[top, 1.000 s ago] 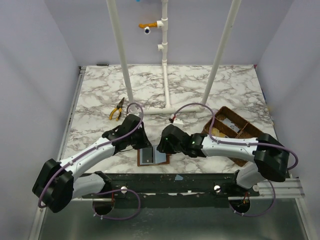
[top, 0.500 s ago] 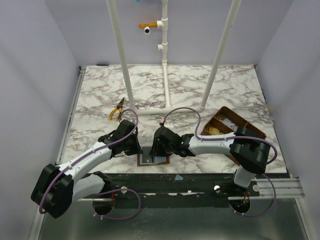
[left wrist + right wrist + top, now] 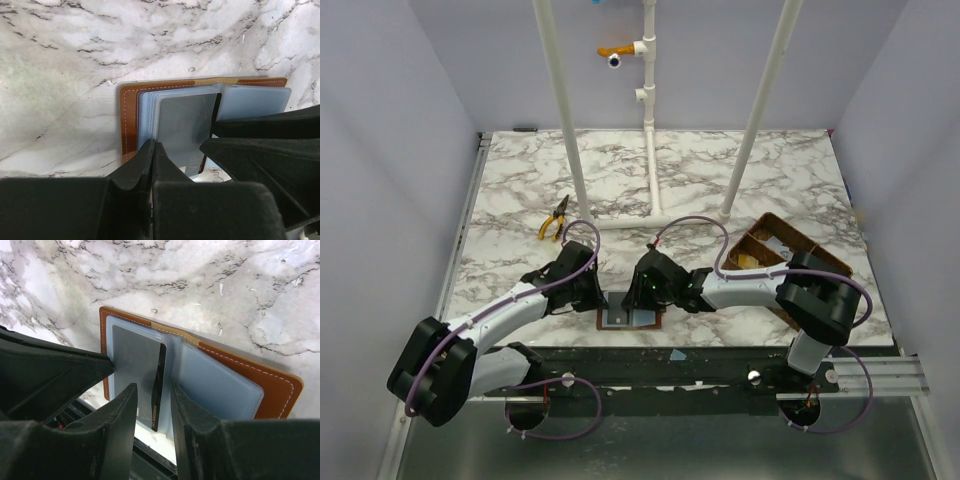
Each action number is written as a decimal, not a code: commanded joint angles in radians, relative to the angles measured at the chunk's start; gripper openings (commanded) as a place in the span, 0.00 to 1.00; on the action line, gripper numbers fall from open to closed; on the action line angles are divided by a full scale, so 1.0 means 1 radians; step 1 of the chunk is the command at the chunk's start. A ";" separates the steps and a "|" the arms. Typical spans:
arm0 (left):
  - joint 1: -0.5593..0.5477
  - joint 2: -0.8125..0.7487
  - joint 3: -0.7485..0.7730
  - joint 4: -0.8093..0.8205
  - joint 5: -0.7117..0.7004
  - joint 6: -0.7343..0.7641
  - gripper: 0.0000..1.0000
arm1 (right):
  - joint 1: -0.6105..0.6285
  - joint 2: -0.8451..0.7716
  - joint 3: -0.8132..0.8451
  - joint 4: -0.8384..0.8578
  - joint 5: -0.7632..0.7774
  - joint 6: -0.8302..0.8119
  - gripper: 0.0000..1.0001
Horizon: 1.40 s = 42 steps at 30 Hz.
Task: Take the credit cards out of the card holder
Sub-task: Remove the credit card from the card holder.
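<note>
Left claw point(image 3: 152, 146), pressed together, touches the card holder point(image 3: 127, 110); right claw point(image 3: 154, 388), spread, straddles its dark card point(image 3: 160, 365).

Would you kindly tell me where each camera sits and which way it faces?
Top external: above and behind, looking down at the table; left arm and right arm show.
Left wrist: on the left arm, facing the card holder; shut left hand shows.
Right wrist: on the right arm, facing a dark card; right hand shows.
Shared: the card holder.
</note>
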 commanded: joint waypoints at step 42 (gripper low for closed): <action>-0.099 0.076 -0.052 0.053 -0.014 -0.108 0.00 | -0.097 -0.033 -0.260 0.419 -0.199 0.149 0.01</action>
